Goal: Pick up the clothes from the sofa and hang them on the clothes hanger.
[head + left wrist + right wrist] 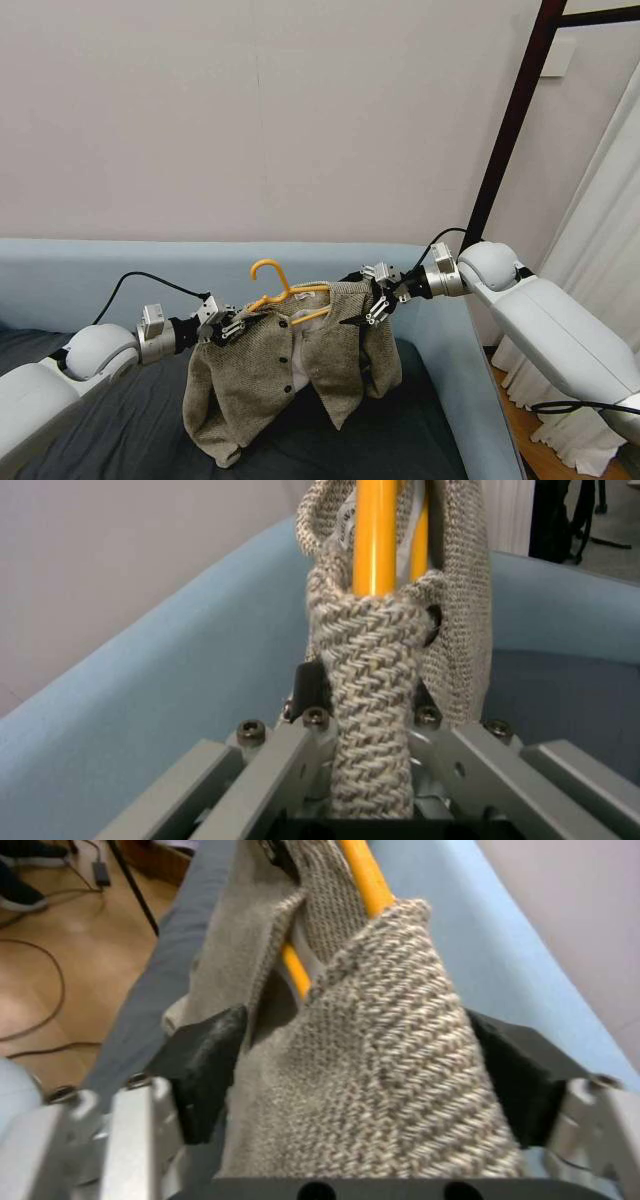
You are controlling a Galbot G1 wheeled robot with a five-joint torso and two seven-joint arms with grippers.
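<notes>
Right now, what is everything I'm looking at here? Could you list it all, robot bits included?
cardigan: one, grey-beige knit, held in the air above the sofa, draped on the hanger
hanger: one, yellow, inside the cardigan's shoulders, hook sticking up
sofa: one, light blue, against the wall
seat cover: one, dark grey, on the sofa seat
post: one, dark brown, upright past the sofa's right end
curtain: one, white, far right
floor: wooden, lower right
left gripper: one, silver and black, shut on the cardigan's left shoulder
right gripper: one, silver and black, closing around the cardigan's right shoulder
</notes>
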